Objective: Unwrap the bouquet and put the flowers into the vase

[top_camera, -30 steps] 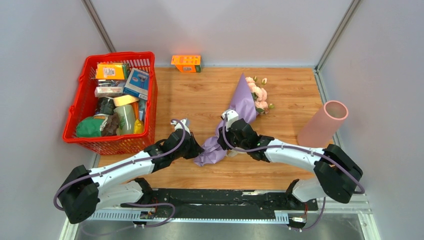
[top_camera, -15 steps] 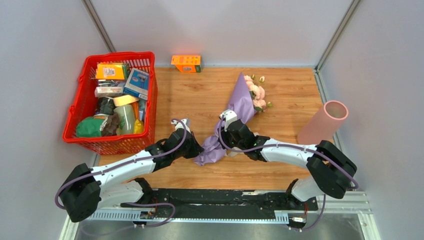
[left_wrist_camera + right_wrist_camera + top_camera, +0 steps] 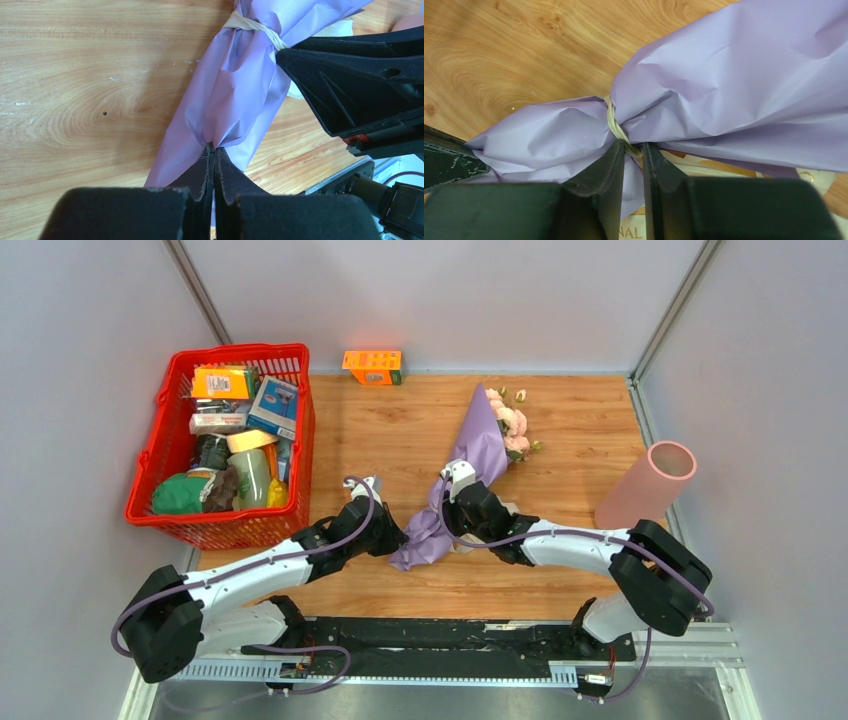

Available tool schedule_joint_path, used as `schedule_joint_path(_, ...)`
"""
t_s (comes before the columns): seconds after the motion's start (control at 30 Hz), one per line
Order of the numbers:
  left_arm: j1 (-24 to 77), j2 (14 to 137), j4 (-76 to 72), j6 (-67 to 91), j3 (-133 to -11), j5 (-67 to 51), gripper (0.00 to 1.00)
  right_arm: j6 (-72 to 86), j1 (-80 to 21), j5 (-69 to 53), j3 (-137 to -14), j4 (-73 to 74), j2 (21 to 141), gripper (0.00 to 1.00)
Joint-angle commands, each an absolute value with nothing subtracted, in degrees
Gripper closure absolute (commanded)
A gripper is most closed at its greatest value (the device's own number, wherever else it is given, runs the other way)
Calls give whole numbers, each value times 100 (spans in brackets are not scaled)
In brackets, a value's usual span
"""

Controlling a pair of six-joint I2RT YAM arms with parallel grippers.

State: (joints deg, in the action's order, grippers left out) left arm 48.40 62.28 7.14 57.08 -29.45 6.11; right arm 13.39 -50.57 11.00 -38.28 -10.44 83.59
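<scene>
Wrapped bouquet [image 3: 478, 455] lies mid-table [image 3: 380, 430], both grippers on it.
Top: lilac cone, pink roses [image 3: 510, 425] at the far end, vase [image 3: 645, 490] well apart to the right. Left wrist: left gripper [image 3: 214, 148] fully closed, pinching the paper tail below the ribbon [image 3: 250, 25]. Right wrist: right gripper [image 3: 634, 150] nearly closed, cream ribbon [image 3: 616, 127] caught between its tips.

Left gripper [image 3: 214, 150] jaws pressed together, pinching fold of lilac paper at tail of bouquet [image 3: 235, 85]. Wrap lies diagonally on wooden worktop [image 3: 90, 75], whose edge shows lower right. Cream ribbon [image 3: 250, 23] cinches paper near top. Black right gripper [image 3: 300, 50] reaches in from right, tip at ribbon.
</scene>
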Motion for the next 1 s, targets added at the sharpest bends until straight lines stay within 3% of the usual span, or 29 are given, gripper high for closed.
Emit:
schedule_joint_path(0.0,4869,6170,545,5704,-3129,466,100,1161,-5045,1310,-3779,-1564,8385,83)
schedule_joint_path(0.23,4869,6117,606,5678,-3076,571,100,1203,-5036,1335,-3823,-1451,8271,100)
schedule_joint_path(0.53,4869,6415,1397,5572,-3085,1379,100,1248,-5027,1467,-4192,-757,7576,100)
schedule_joint_path(0.97,4869,6636,1722,5616,-3103,1591,100,1213,-4913,1617,-4569,-238,7831,100)
